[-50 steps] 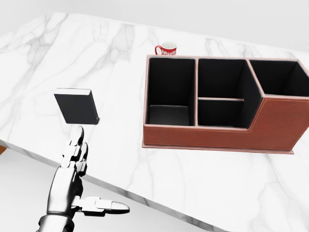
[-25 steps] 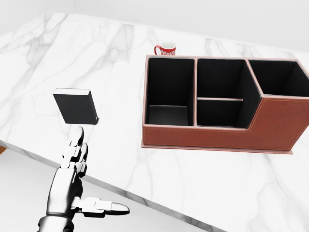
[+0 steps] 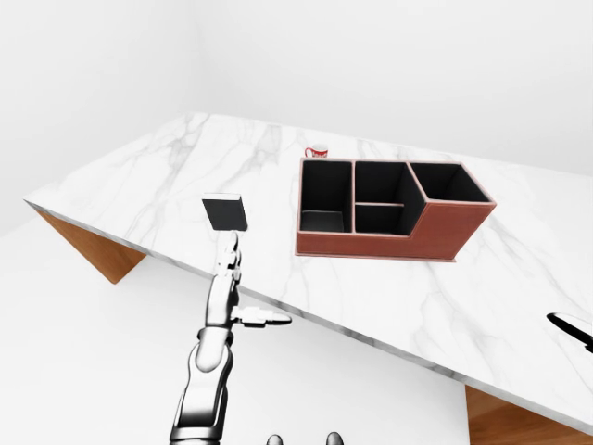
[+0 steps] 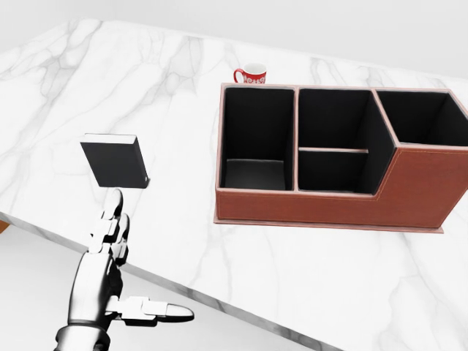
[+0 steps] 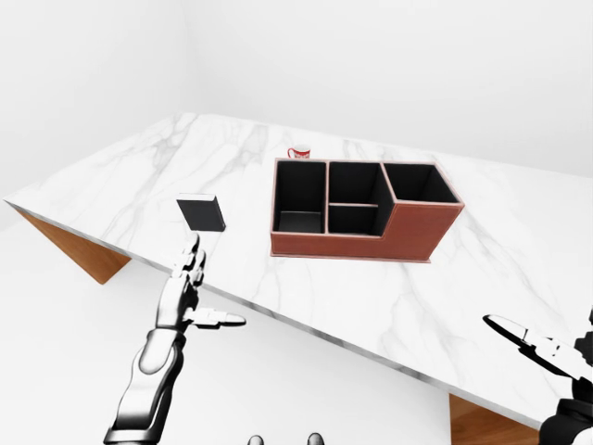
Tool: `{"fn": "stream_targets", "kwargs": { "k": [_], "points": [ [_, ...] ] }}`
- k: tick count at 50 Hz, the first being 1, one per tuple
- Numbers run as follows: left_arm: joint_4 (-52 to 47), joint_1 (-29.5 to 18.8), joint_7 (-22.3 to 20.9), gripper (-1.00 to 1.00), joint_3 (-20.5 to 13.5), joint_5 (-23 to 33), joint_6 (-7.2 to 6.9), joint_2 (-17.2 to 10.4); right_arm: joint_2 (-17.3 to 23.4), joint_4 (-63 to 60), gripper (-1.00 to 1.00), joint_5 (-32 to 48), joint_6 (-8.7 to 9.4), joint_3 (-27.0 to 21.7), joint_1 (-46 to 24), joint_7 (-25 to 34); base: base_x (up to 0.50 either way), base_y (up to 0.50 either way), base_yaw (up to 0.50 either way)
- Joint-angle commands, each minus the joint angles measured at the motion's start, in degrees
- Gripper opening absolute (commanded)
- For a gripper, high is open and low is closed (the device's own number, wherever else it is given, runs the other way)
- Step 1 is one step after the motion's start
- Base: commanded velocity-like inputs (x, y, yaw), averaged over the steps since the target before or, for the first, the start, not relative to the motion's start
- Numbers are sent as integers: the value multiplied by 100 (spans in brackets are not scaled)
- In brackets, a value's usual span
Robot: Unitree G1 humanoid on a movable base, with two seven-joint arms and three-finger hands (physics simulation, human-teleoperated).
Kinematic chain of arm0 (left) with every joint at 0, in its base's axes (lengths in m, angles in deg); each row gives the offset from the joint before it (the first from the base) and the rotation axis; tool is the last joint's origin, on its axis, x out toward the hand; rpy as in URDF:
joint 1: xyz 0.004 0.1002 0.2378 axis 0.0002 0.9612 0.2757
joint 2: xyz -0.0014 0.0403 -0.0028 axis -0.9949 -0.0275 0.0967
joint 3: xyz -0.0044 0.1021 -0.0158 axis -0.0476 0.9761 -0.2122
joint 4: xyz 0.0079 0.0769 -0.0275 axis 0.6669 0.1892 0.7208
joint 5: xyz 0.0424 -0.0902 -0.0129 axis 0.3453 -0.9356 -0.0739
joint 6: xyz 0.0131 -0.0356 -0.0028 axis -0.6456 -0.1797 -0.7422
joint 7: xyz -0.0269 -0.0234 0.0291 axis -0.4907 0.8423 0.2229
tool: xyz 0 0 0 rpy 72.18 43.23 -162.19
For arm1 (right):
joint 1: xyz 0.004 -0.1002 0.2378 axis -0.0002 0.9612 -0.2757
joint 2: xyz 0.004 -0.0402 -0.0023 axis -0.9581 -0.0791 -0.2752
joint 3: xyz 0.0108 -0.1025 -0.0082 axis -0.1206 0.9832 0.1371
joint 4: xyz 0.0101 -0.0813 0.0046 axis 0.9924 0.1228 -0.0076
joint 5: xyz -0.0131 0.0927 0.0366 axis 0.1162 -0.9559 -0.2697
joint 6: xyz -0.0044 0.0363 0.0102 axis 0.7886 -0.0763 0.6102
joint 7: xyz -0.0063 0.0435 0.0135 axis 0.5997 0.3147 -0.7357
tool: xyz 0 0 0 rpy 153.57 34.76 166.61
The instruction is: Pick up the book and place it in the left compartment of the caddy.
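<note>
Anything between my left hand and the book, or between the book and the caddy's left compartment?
Nothing visible. The left hand is open just below the book, and bare marble lies between the book and the caddy. The left compartment looks empty.

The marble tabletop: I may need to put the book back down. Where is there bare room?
Bare marble tabletop lies between the book and the caddy, and below the caddy toward the near edge. It is tight only above the caddy, where the red mug sits.
</note>
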Motion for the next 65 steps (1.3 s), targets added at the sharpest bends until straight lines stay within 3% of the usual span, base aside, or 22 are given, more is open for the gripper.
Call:
{"fn": "stream_targets", "kwargs": {
  "k": [1,13,18,30,33,47,52,63,65],
  "points": [
    [-41,18,85,100,12,104,110,-4,3,19,100,8,0,-5,-9,-1,0,0,0],
    [-191,88,59,100,53,133,32,10,0,7,100,1,0,0,9,7,13,6,0],
    [-119,64,90,100,42,163,89,5,12,54,100,12,0,20,-5,1,18,8,0],
    [-200,79,121,100,42,169,16,12,18,74,100,17,0,12,-27,-24,18,8,0],
    [-92,27,111,100,29,150,78,5,16,57,100,8,0,10,-14,-28,18,8,0],
    [-243,91,100,100,61,165,-1,14,24,68,100,-1,0,13,-11,-20,18,8,0],
    [-99,32,81,100,43,146,95,2,31,123,100,9,0,32,-23,-21,18,8,0],
    [-257,101,61,100,52,128,60,12,20,38,100,-10,0,7,-5,-24,18,8,0],
    [-166,66,68,100,42,132,110,5,12,38,100,-6,0,6,0,-17,18,8,0]
  ]
}}
